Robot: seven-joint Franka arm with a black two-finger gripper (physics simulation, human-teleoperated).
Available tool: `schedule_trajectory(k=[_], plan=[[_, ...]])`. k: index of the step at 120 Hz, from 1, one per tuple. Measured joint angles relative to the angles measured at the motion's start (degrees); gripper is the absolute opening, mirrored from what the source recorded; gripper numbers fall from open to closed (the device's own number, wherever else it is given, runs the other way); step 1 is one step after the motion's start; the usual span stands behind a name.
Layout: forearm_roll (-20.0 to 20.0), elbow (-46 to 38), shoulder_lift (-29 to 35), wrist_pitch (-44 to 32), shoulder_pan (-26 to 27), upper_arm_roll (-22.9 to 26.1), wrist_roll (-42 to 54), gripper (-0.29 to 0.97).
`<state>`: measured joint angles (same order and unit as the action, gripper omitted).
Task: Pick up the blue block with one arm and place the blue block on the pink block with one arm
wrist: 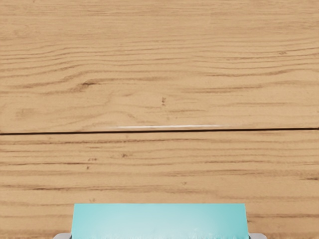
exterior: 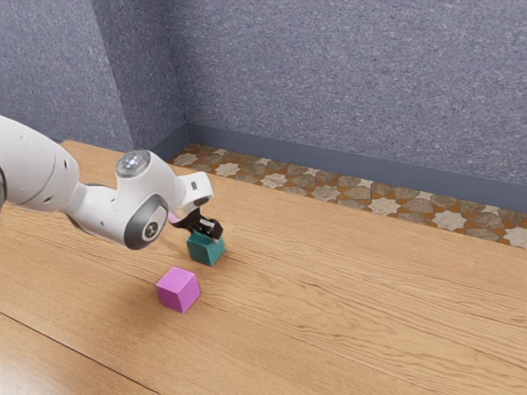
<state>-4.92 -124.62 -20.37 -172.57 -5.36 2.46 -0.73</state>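
Observation:
The blue block [exterior: 206,248], teal in colour, sits low at the wooden table, right under my hand. My gripper [exterior: 203,230] comes down over its top, one finger against each of two opposite sides, and is shut on it. In the wrist view the blue block [wrist: 159,220] lies just under the hand, with a grey fingertip [wrist: 63,235] showing at each of its two lower corners. The pink block [exterior: 178,289] stands on the table a short way nearer the camera than the blue one, slightly toward the exterior view's left, apart from it.
The wooden table [exterior: 346,288] stretches wide toward the exterior view's right and front. Beyond its far edge runs a patterned floor strip [exterior: 370,197] below grey walls. My white arm [exterior: 99,206] reaches in from the exterior view's left.

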Motion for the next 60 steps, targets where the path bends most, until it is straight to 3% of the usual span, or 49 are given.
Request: schedule_trajectory(k=[33,60], plan=[[0.0,-1.8,3.2,0.4,0.0,0.2,0.0,0.32],[-0.1,-4.5,9.7,2.9,0.1,0.9,-0.1,0.27]])
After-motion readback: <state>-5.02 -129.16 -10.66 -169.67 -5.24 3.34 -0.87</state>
